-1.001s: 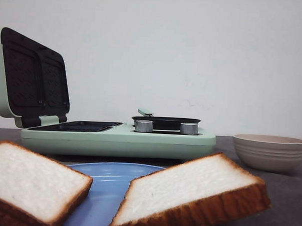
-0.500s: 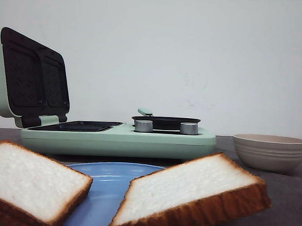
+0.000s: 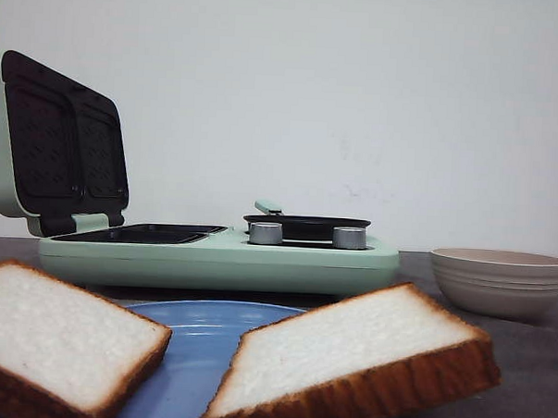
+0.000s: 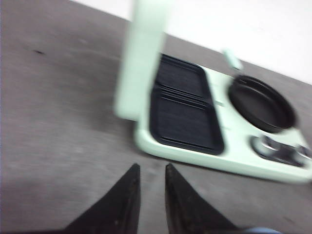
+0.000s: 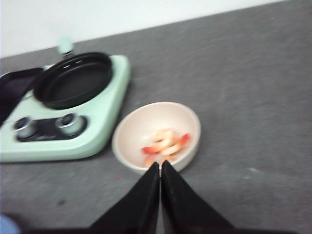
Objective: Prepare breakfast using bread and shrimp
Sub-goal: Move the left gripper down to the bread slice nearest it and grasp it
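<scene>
Nearest the front camera, lower part of frame: the two bread slices, left slice (image 3: 55, 343) and right slice (image 3: 356, 360), both propped on the rim of the blue plate (image 3: 204, 331). Neither has been lifted.

Behind the plate, mid frame: mint-green breakfast maker (image 3: 221, 253), lid (image 3: 59, 144) raised at upper left. Its sandwich plates (image 4: 183, 114) are bare, and so is the small frying pan (image 5: 73, 78).

Lower right of the front view: beige bowl (image 3: 498, 279) on the grey bench (image 5: 253, 73). The right wrist view shows the shrimp (image 5: 165, 142) lying in it, pink-orange by the look.

Left gripper (image 4: 148, 170) hovers over bare bench just short of the maker, fingers slightly parted, grasping nothing. Right gripper (image 5: 160, 168) hangs just before the bowl, fingertips pressed together, empty.

Judgement: nothing is loaded yet; bread to plates and shrimp to pan all remain.
</scene>
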`<state>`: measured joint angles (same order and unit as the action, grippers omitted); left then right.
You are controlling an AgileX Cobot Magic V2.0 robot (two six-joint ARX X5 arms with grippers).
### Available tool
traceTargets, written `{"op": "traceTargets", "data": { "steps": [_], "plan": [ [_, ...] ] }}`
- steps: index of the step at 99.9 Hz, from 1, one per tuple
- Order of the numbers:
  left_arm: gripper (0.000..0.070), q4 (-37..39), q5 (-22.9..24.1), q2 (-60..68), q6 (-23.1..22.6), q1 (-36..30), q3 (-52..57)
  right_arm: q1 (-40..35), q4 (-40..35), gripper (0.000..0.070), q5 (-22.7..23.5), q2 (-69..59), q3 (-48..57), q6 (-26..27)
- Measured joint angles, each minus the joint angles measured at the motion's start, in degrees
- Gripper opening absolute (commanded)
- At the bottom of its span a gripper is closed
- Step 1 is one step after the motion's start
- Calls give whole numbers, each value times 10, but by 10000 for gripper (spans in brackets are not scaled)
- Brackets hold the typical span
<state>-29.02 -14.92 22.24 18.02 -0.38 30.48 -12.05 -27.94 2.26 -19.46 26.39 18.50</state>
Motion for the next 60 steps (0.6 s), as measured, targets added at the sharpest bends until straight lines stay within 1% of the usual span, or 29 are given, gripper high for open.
{"op": "traceTargets", "data": {
  "steps": [14, 26, 32, 37, 43, 47, 53, 60],
  "plan": [
    [4, -30, -97, 54, 0, 0, 32, 0, -46, 0, 40, -65, 51, 0],
    [7, -59, -169, 82, 0, 0, 33, 0, -66, 0, 97, -107, 71, -3],
    [52, -72, -196, 92, 0, 0, 33, 0, -70, 6, 120, -120, 75, -5],
    [116, -88, -212, 101, 1, 0, 34, 0, -71, 17, 135, -127, 75, -5],
    [203, -111, -225, 111, -1, 0, 34, 0, -74, 71, 146, -131, 75, -6],
    [245, -125, -228, 119, -3, 0, 34, 0, -76, 110, 152, -132, 75, -7],
    [278, -144, -230, 130, -8, 0, 34, 0, -78, 158, 159, -134, 75, -7],
    [277, -161, -238, 141, -17, 0, 34, 0, -87, 163, 164, -135, 75, -7]
  ]
}}
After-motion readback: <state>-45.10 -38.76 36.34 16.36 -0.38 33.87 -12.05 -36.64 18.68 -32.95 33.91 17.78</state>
